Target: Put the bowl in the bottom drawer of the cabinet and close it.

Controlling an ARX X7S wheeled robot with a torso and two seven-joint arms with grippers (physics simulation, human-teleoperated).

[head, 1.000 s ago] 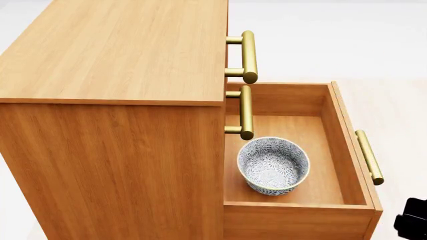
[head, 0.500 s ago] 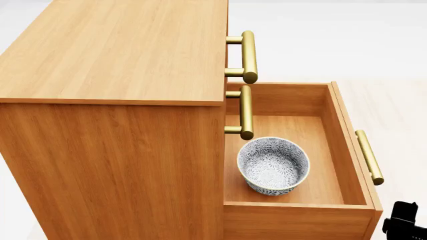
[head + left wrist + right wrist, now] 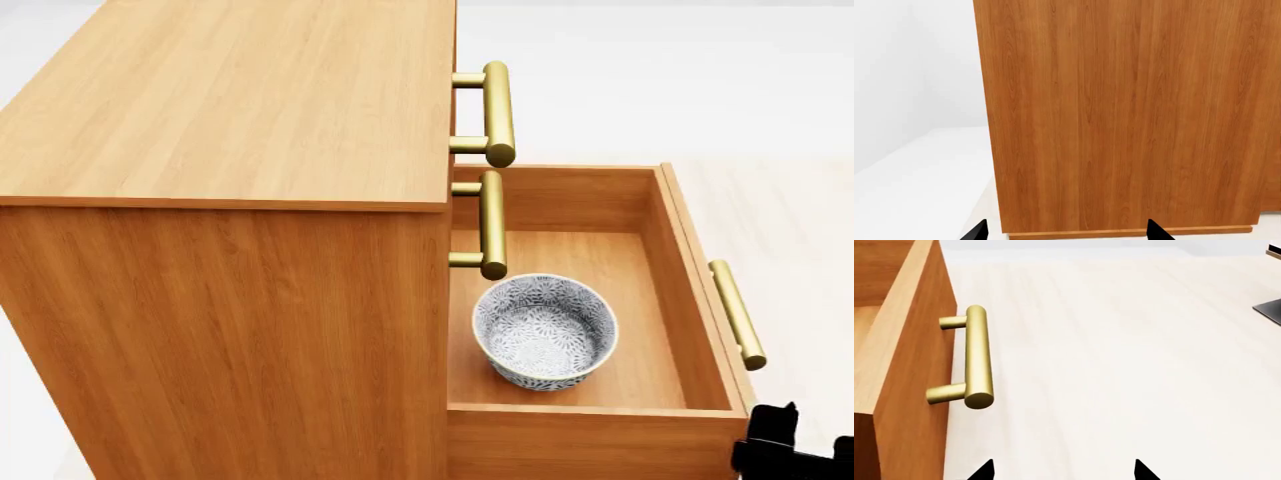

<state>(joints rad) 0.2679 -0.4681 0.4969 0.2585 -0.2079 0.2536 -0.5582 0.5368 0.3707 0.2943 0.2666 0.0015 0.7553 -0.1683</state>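
The bowl [image 3: 545, 330], white with a blue-grey floral pattern, stands upright inside the bottom drawer [image 3: 694, 290], which is pulled well out of the cabinet [image 3: 227, 110]. The drawer's brass handle [image 3: 737, 313] faces right. My right gripper [image 3: 1063, 474] is open and empty over the pale floor, just outside the drawer front and short of its handle [image 3: 977, 357]. In the head view the right gripper [image 3: 790, 448] shows low at the drawer's near front corner. My left gripper [image 3: 1066, 235] is open, facing the cabinet's side panel [image 3: 1121, 115], with nothing between its fingers.
The two upper drawers are shut, and their brass handles [image 3: 497, 98] [image 3: 491, 222] jut out above the open drawer. Pale floor [image 3: 1121, 365] spreads in front of the drawer. A dark flat object [image 3: 1271, 310] lies far off at the edge of the right wrist view.
In the head view my right gripper has moved left, up to the drawer's near front corner. The bowl, the drawer and the cabinet have stayed put.
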